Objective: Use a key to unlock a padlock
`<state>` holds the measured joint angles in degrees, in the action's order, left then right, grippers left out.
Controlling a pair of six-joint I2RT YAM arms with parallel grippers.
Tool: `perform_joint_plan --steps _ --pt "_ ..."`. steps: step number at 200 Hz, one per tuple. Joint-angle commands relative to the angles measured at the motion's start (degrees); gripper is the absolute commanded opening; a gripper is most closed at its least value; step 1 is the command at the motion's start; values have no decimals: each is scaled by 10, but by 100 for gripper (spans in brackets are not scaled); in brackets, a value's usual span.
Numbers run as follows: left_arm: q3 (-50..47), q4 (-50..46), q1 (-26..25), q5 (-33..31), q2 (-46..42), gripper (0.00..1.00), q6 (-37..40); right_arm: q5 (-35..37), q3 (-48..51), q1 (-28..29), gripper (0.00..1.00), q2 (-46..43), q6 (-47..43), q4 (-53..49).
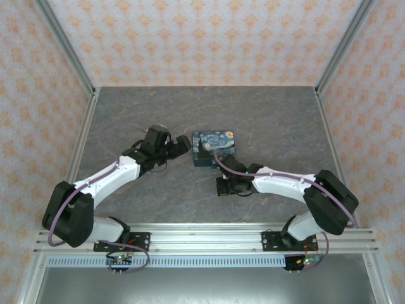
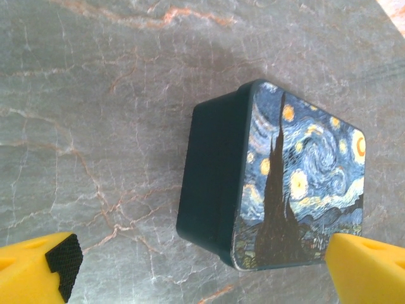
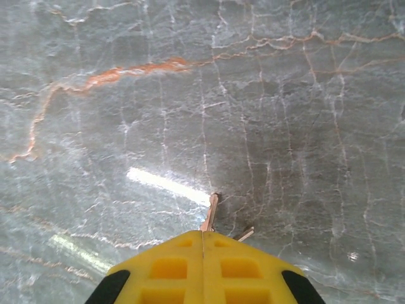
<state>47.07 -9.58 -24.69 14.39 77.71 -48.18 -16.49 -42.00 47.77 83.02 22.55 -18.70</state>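
- The table (image 3: 126, 95) looks like polished grey stone with rusty veins, glossy enough to mirror strips of light.
- The box (image 2: 215, 183) has smooth, dark satin sides and a shiny printed lid.
- The left gripper (image 2: 199, 263) has fingers (image 2: 25, 275) of matt yellow plastic, and one carries a grainy black pad (image 2: 63, 259).
- The right gripper (image 3: 202, 237) is the same yellow plastic.
- The key (image 3: 211, 212) is thin, pale metal with a coppery gleam.
- At the table's 6 o'clock edge, the rail (image 1: 202, 235) is silvery ribbed metal.

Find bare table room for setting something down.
Free: far strip of the table behind the blue box, plus its far-left and far-right corners. Crowded: mid-table, where the open left gripper faces the box and the right gripper pinches the key just in front.
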Motion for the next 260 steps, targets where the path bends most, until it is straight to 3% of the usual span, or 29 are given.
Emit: perform_joint_plan --steps 1,54,69,77,86,121,161,190,260 --pt "-10 5 0 10 -9 100 -14 -23 21 -11 0 -31 -35 23" --pt "-13 11 -7 12 -7 100 -21 -30 44 -19 0 -31 -27 45" --pt "-11 11 -9 11 -4 100 -22 4 41 -19 52 -30 -14 33" --pt "-11 11 -10 12 -3 100 -22 25 40 -19 64 -35 -1 26" --pt "-10 11 -11 12 -2 100 -22 39 41 -19 68 -43 13 23" --pt "-9 16 -12 11 3 100 -23 54 39 -19 67 -65 55 2" --pt "-7 22 -15 12 10 100 -24 54 23 -19 57 -53 96 -64" --pt "-5 25 -15 12 15 100 -25 35 38 -6 54 -66 112 -50" --pt "-3 26 -16 12 21 100 -21 66 -14 11 51 -44 -23 -98"
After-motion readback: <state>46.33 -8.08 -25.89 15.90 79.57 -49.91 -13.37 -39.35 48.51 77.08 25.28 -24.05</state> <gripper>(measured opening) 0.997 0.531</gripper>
